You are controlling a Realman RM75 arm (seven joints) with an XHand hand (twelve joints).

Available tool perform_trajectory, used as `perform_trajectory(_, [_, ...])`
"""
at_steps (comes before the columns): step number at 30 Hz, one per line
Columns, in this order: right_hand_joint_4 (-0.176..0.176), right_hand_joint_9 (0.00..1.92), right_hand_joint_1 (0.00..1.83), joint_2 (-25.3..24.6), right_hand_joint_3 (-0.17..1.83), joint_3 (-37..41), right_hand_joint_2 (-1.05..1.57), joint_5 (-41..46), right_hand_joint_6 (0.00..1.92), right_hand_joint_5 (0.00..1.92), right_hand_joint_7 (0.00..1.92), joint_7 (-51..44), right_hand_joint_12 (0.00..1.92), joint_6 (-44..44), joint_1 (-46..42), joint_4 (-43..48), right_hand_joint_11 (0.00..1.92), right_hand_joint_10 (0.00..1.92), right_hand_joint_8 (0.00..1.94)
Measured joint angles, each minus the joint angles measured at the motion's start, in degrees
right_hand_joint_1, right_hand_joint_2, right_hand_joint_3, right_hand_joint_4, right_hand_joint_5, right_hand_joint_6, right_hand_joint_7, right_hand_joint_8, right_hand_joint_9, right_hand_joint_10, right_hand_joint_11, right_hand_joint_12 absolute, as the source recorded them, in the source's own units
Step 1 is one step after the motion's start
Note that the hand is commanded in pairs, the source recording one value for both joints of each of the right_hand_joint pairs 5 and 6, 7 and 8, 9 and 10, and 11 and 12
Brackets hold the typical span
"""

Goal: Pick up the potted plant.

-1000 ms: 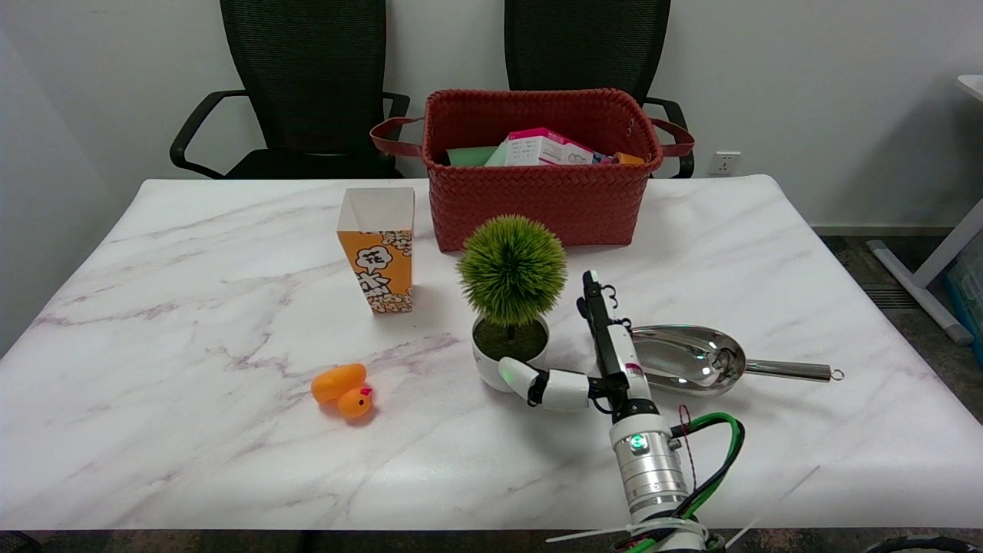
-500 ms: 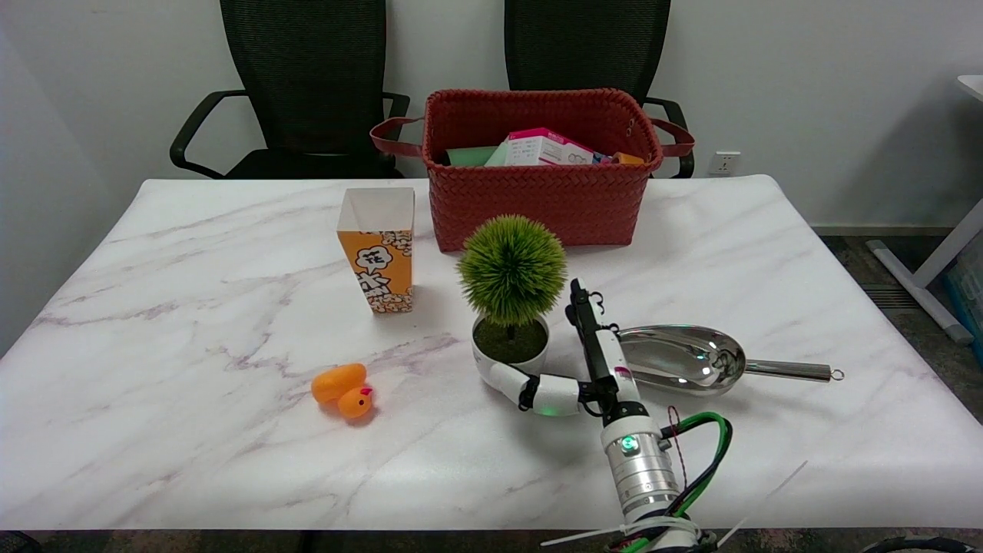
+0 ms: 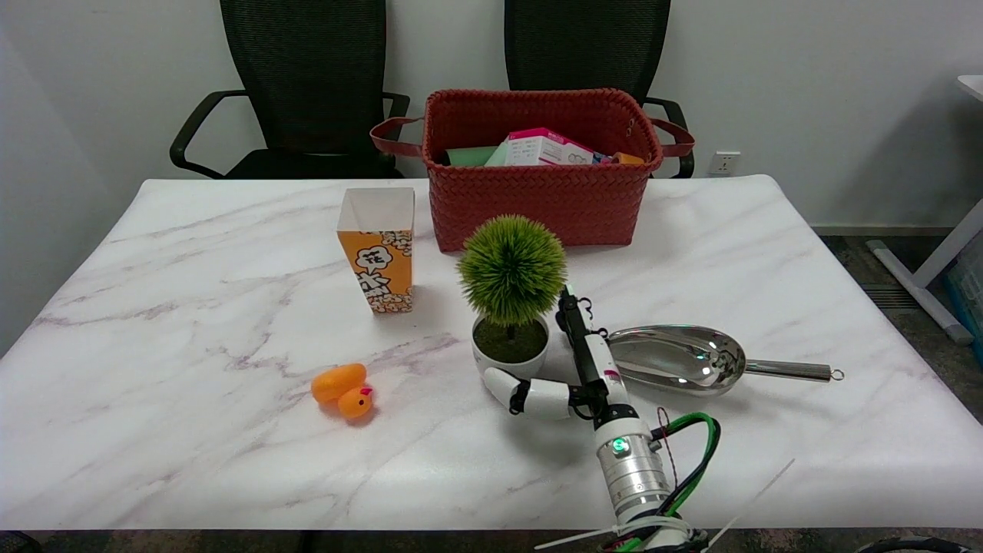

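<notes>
Potted plant (image 3: 511, 307): it is set upright on the tabletop (image 3: 192, 307), in front of the red basket (image 3: 537, 192) and to the right of the popcorn box (image 3: 378, 261).
Right hand (image 3: 572, 369): it is placed at the right of the white pot, low over the tabletop.
Fingers (image 3: 580, 338): they are spread apart; the dark ones are raised along the pot's right side, just beside it, while the white thumb is curved across the pot's near base. Whether the pot is touched cannot be told; nothing is seen to be gripped.
Change: compared with a second ago, the hand has been shifted leftward and slightly down, so the dark fingers are now close against the pot and the thumb tip is brought under its near side. The plant is found in the same place.
Nearby: a metal scoop (image 3: 683, 359) is lying just right of the hand; an orange toy duck (image 3: 343, 390) is well to the left.
</notes>
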Motion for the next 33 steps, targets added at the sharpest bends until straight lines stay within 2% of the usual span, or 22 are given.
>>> perform_trajectory(16, [0.000, 0.11, 1.08, -0.68, 0.73, 1.09, 0.33, 0.06, 0.00, 0.00, 0.10, 0.16, 0.00, -2.61, 0.78, -1.33, 0.00, 0.11, 0.10])
perform_trajectory(33, [0.000, 0.19, 1.08, -1.25, 0.73, 2.47, 0.35, 0.08, 0.00, 0.00, 0.22, 0.37, 0.00, -5.22, 1.34, -2.33, 0.00, 0.19, 0.22])
